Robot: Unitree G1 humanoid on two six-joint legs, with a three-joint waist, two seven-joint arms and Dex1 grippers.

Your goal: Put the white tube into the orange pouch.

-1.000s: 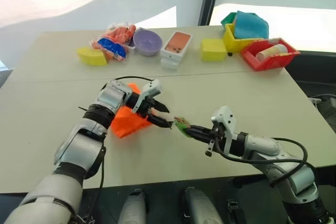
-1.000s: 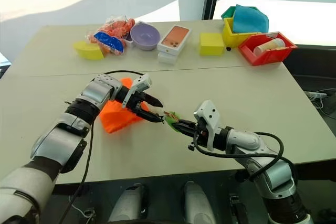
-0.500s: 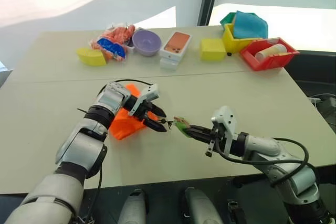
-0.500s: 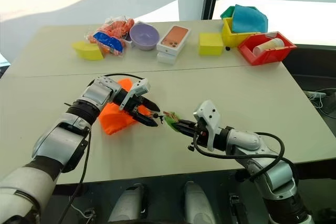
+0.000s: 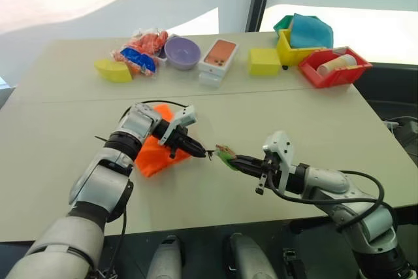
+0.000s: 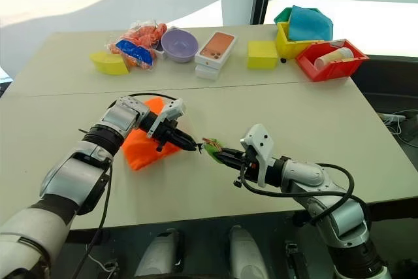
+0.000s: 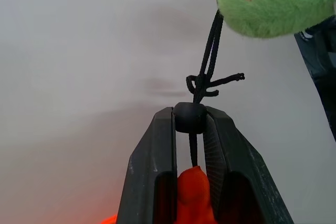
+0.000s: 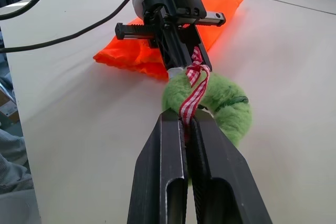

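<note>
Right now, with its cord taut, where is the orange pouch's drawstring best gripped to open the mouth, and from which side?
Probably the black stopper, pinched across its round sides from the orange pouch end, along the cord, as the left end effector does: the only firm lump. The right end effector holds the checked ribbon on the tassel.

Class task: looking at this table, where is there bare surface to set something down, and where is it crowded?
Free: the near left of the table, beside the orange pouch; the right side, between the right gripper and the red bin; the middle strip behind both grippers. Crowded: the far edge, from the yellow wedge past the bowl to the bins.
</note>
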